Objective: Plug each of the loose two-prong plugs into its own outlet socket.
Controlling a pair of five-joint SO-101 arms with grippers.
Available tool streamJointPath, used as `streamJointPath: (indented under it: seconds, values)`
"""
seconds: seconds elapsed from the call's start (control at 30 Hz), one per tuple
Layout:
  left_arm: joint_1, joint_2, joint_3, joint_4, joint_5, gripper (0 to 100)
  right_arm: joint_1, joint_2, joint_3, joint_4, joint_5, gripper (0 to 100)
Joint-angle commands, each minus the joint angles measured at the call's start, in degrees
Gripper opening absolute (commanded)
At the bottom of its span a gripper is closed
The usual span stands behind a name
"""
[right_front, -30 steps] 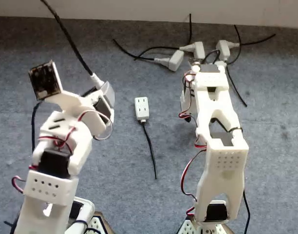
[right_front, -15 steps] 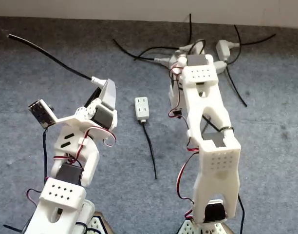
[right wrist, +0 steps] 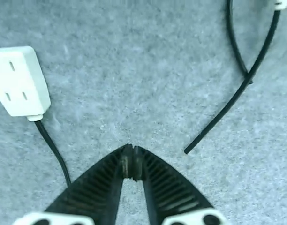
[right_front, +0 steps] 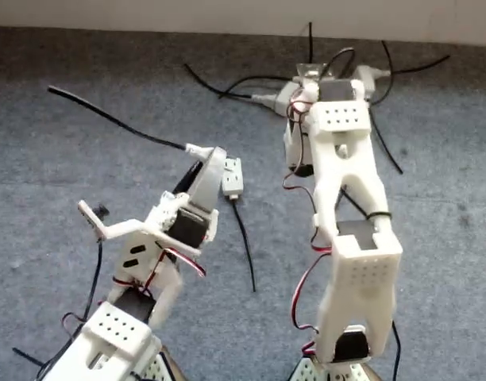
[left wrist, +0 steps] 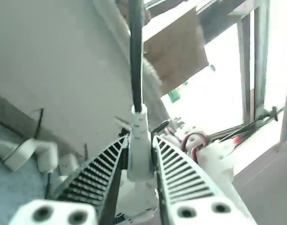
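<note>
At frame centre the left gripper (left wrist: pixel 140 138) clenches a seemingly light, rigid plug (left wrist: pixel 139 152) by its sides, with its springy cord (left wrist: pixel 135 51) trailing; the right gripper (right wrist: pixel 132 153) has its fingers pinched together, empty.

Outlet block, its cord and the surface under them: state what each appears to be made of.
Outlet block: most likely hard moulded plastic, white, smooth with a slight sheen and rounded edges.
Cord: probably rubber or vinyl sheathing, black, matte, bending freely.
Surface: looks like grey felt or low-pile carpet, fuzzy and mottled, no shine.
</note>
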Motion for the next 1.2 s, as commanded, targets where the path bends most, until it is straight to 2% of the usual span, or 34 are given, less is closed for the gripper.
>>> streamJointPath:
  seconds: [0.0,0.17,0.37,0.6,0.97,1.17]
  values:
    - [-1.9,-0.1,0.6,-0.8,7.0,1,0.4,-8.3,3.0,1.3,-0.8,0.6]
    - [-2.9,-0.1,0.4,0.8,16.4,1,-0.7,-17.9,13.0,-6.1,-4.2,0.6]
    - [-2.7,-0.1,-1.4,11.4,23.0,1,-7.4,-33.1,30.6,-17.8,-6.0,0.6]
    - [-2.9,-0.6,-1.3,14.5,23.4,1,-17.0,-46.6,42.5,-23.0,-5.1,0.6]
    - [-2.8,-0.6,-1.7,14.4,23.5,1,-19.6,-47.3,45.1,-18.6,-3.2,0.6]
    - [-2.7,-0.6,-1.7,14.4,23.5,1,-24.9,-47.3,45.1,-18.7,-3.1,0.6]
